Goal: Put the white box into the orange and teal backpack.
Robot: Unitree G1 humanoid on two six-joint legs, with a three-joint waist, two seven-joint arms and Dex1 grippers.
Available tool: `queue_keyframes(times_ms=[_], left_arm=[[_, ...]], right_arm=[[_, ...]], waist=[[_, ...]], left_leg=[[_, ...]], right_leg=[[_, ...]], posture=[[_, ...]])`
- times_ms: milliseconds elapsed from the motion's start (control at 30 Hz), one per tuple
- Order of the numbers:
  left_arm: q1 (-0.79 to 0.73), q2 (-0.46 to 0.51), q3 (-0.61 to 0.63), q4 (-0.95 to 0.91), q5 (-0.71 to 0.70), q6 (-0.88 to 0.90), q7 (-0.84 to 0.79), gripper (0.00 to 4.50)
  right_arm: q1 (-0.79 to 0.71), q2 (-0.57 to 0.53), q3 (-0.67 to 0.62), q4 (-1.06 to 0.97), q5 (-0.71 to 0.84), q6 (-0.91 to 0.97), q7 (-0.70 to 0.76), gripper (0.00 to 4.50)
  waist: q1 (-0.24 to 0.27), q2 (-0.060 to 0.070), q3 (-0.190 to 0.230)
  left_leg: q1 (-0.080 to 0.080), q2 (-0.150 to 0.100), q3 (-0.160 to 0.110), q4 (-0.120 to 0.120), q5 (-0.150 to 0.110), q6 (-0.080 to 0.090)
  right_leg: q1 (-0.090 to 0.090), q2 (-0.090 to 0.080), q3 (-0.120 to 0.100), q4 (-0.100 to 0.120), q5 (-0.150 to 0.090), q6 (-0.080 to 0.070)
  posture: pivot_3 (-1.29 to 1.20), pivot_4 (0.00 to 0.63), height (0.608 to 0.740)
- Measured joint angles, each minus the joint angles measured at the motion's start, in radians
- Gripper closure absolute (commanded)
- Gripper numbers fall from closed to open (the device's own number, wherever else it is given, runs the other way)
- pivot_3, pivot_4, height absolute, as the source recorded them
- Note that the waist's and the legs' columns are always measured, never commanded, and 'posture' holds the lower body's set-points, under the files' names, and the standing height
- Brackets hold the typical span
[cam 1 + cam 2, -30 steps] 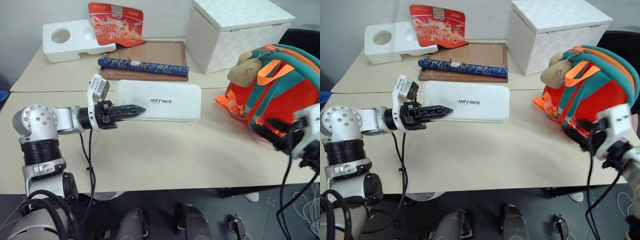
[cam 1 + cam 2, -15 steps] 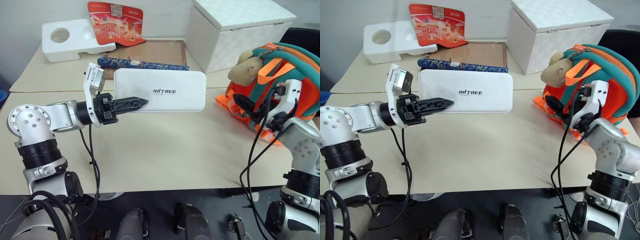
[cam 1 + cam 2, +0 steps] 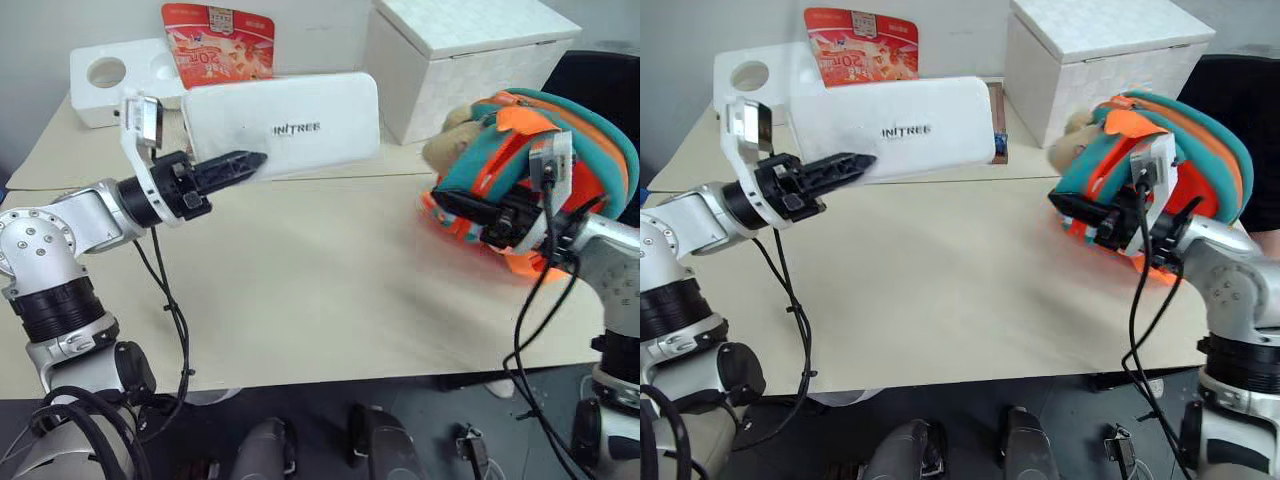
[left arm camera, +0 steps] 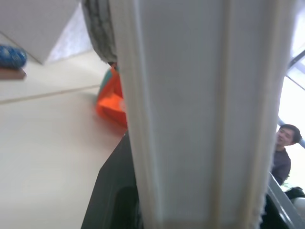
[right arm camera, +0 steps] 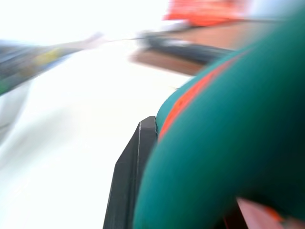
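Left gripper (image 3: 245,162) grips the near left edge of the white box (image 3: 290,125), now lifted clear of the table (image 3: 300,290) and tilted face-forward, where a second ago it was held lower and flatter. To the box's right, the right gripper (image 3: 450,203), formerly open at the table edge, has clamped onto the orange and teal backpack (image 3: 560,150), which has shifted toward the box.

Tabletop (image 3: 300,290) bare across middle and near edge, open passage between both arms. White box (image 3: 290,125) held aloft over far-left part. Orange and teal backpack (image 3: 560,150) fills right edge. Big white cube box (image 3: 450,60), foam block (image 3: 110,75), red packet (image 3: 215,45) crowd far edge.
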Motion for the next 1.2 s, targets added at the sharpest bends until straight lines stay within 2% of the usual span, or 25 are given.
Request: queue_keyframes(times_ms=[167,267,500,700,833,1200], left_arm=[[-0.037,0.03,-0.024,0.035,0.005,-0.107,-0.086,3.07],[-0.047,0.034,-0.067,0.034,0.004,-0.144,-0.155,3.07],[-0.048,0.072,-0.221,0.029,0.051,-0.236,-0.336,3.07],[-0.049,0.148,-0.399,0.046,0.249,-0.473,-0.536,3.07],[-0.072,0.183,-0.484,0.123,0.379,-0.643,-0.645,3.07],[-0.165,0.266,-0.582,0.344,0.613,-0.875,-0.842,3.07]], right_arm=[[0.057,-0.152,0.023,-0.172,0.233,0.135,0.195,4.45],[0.085,-0.197,0.011,-0.198,0.31,0.16,0.234,4.45],[0.173,-0.216,0.003,-0.176,0.298,0.13,0.217,4.45],[0.222,-0.224,-0.026,-0.168,0.293,0.112,0.206,4.45],[0.245,-0.247,-0.036,-0.166,0.293,0.109,0.212,4.45],[0.253,-0.255,-0.038,-0.165,0.292,0.089,0.211,4.45]], waist=[[0.003,-0.002,0.001],[0.005,-0.003,0.001],[0.022,-0.004,0.001],[0.028,-0.004,0.001],[0.029,-0.004,0.001],[0.028,-0.004,0.001]], left_leg=[[0.0,-0.001,-0.001,0.001,-0.001,0.002],[0.0,-0.002,0.0,0.002,-0.002,0.004],[0.0,-0.001,0.0,0.003,-0.002,0.003],[0.0,-0.002,0.0,0.005,-0.002,0.004],[0.0,-0.001,0.0,0.007,-0.003,0.005],[-0.004,0.0,-0.001,0.014,-0.008,0.009]], right_leg=[[0.002,0.0,-0.001,-0.002,0.0,0.0],[0.003,-0.002,-0.001,-0.004,0.001,0.002],[0.002,-0.001,0.0,-0.004,0.001,0.001],[0.002,-0.001,-0.001,-0.004,0.001,0.001],[0.003,-0.003,-0.001,-0.005,0.001,0.001],[0.002,-0.004,-0.003,-0.004,0.001,0.001]], posture=[[0.0,0.15,0.74],[0.0,0.15,0.74],[0.0,0.15,0.74],[0.0,0.15,0.74],[0.0,0.15,0.74],[0.0,0.15,0.74]])
